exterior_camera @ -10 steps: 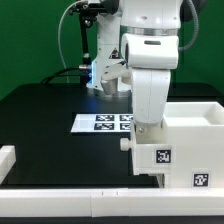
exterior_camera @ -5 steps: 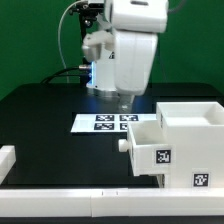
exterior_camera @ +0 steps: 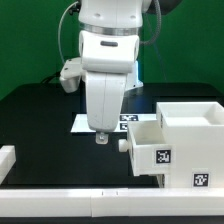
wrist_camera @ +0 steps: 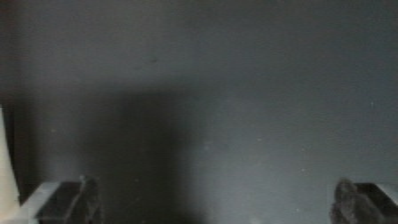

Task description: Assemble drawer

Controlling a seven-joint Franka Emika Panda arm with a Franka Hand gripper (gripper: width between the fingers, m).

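Observation:
The white drawer shell (exterior_camera: 195, 120) stands at the exterior view's right, with tags on its front. A shallow white tray (exterior_camera: 150, 150) with a small knob (exterior_camera: 124, 144) sticks out of it toward the exterior view's left. I cannot make out a second tray. My gripper (exterior_camera: 100, 138) hangs well above the black table, a little to the left of the knob and apart from it. In the wrist view my gripper (wrist_camera: 214, 203) is open and empty, with both fingertips (wrist_camera: 61, 200) wide apart over bare dark table.
The marker board (exterior_camera: 79, 124) lies behind my arm, mostly hidden. A low white rail (exterior_camera: 90, 205) runs along the front edge, with a white block (exterior_camera: 8, 158) at the exterior view's left. A white sliver (wrist_camera: 6, 170) shows at the wrist view's edge.
My arm has swung from over the tray toward the exterior view's left. The gripper is now off the tray, which stays in the shell.

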